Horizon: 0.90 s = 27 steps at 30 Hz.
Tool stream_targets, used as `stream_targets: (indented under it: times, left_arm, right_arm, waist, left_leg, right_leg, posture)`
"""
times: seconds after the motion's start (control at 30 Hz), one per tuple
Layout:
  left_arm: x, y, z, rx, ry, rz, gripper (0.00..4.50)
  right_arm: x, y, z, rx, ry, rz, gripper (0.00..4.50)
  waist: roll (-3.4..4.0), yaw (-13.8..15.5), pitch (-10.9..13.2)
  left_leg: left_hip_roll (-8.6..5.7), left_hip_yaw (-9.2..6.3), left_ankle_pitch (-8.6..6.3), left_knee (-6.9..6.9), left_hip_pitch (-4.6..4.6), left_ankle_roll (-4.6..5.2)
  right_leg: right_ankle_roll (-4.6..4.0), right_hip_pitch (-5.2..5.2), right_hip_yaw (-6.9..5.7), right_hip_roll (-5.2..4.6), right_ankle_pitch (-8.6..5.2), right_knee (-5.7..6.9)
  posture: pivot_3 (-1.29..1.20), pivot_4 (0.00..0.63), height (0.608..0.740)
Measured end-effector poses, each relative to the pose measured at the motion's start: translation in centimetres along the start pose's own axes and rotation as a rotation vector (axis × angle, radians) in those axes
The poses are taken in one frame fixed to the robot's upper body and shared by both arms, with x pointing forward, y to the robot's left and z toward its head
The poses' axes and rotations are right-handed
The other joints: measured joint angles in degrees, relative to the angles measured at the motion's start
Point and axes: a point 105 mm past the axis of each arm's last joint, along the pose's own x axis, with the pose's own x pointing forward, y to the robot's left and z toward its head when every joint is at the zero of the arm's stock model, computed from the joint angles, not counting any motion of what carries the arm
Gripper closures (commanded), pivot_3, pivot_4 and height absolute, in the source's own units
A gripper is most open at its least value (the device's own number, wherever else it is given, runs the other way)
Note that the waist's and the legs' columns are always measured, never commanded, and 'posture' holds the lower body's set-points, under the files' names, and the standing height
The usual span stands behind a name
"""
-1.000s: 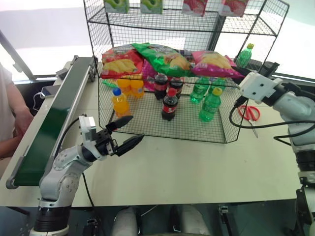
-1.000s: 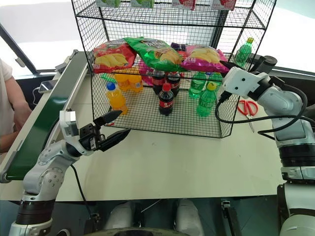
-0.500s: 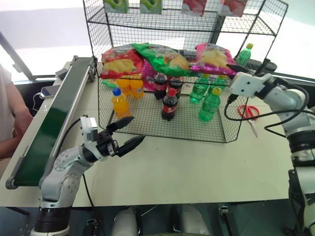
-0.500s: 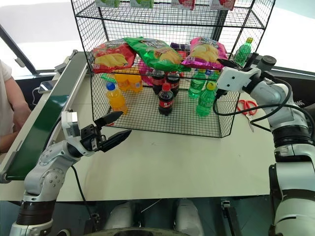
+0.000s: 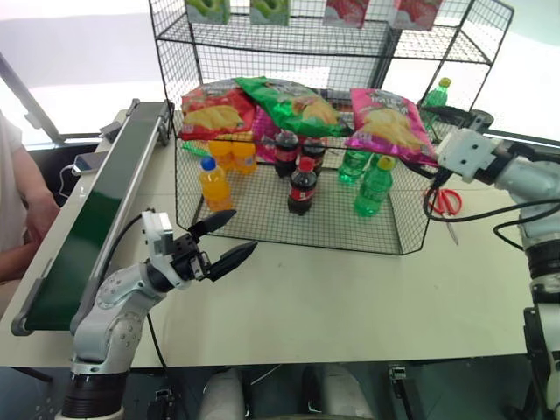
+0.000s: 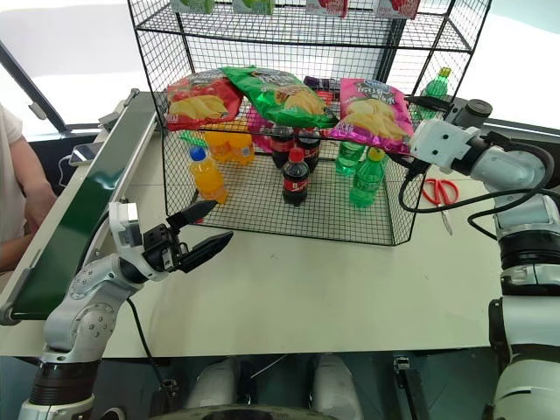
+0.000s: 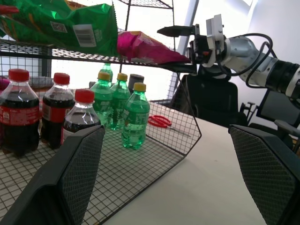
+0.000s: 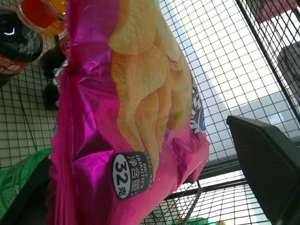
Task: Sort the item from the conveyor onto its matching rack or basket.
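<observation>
right gripper [image 6: 418,131] spread, just beside pink chip bag [image 5: 388,122] on rack [image 5: 262,61] edge | bag label "32" | left gripper [image 5: 223,236] spread over bare table [image 5: 350,297]

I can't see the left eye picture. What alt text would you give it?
A pink chip bag lies on the middle tier of a black wire rack, beside green and red bags, with drink bottles below. The right gripper is by the pink bag; the left gripper hovers open near a green conveyor.
</observation>
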Motion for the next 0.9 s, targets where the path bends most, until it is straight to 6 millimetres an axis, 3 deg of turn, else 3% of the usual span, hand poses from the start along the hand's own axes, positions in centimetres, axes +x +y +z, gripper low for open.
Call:
stream_targets:
  times: [0.2,0.43,0.53,0.63,0.87,0.9]
  left_arm:
    - [0.1,0.0,-0.1,0.005,0.007,-0.006,0.0]
    - [0.1,-0.3,-0.5,-0.004,0.018,-0.012,0.0]
    - [0.1,-0.2,-0.5,-0.001,0.02,-0.009,0.0]
    - [0.1,-0.2,-0.4,0.007,0.017,-0.006,0.0]
    - [0.1,-0.1,-0.5,0.015,0.022,0.002,0.0]
    - [0.1,-0.1,-0.5,0.015,0.022,0.003,0.0]
  right_arm:
    - [-0.1,-0.6,1.5,0.145,-0.08,0.029,0.04]
    - [0.2,2.5,2.1,0.282,-0.118,0.139,0.04]
    - [0.4,2.9,2.4,0.284,-0.128,0.141,0.04]
    - [0.6,2.9,2.4,0.279,-0.125,0.127,0.92]
    - [0.6,2.9,1.6,0.182,-0.071,0.1,4.47]
    - [0.6,2.9,1.4,0.181,-0.063,0.095,4.47]
  waist:
    - [0.0,-0.01,0.0]
    - [0.0,0.18,-0.01]
    - [0.0,0.14,0.0]
    - [0.0,0.14,0.0]
    - [0.0,0.12,-0.01]
    - [0.0,0.12,-0.01]
  left_leg:
    - [0.02,0.0,-0.01,0.0,0.0,0.01]
    - [0.02,-0.01,-0.04,0.0,-0.01,0.07]
    - [0.0,-0.01,-0.04,0.0,-0.01,0.08]
    - [0.0,-0.01,-0.04,0.0,-0.01,0.07]
    - [-0.01,0.0,-0.04,0.0,-0.01,0.07]
    - [-0.01,0.0,-0.04,0.0,-0.01,0.07]
  right_leg:
    - [0.0,0.0,-0.01,0.01,0.0,0.0]
    - [0.0,0.01,-0.03,-0.03,0.0,-0.01]
    - [0.0,0.01,-0.03,-0.02,0.0,-0.01]
    - [0.0,0.0,-0.03,-0.02,0.0,-0.01]
    - [0.0,0.0,-0.03,-0.01,0.0,-0.01]
    - [0.0,0.0,-0.03,-0.01,0.0,-0.01]
  posture:
    - [0.0,0.15,0.726]
    - [0.0,0.15,0.726]
    - [0.0,0.15,0.726]
    - [0.0,0.15,0.726]
    - [0.0,0.15,0.726]
    - [0.0,0.15,0.726]
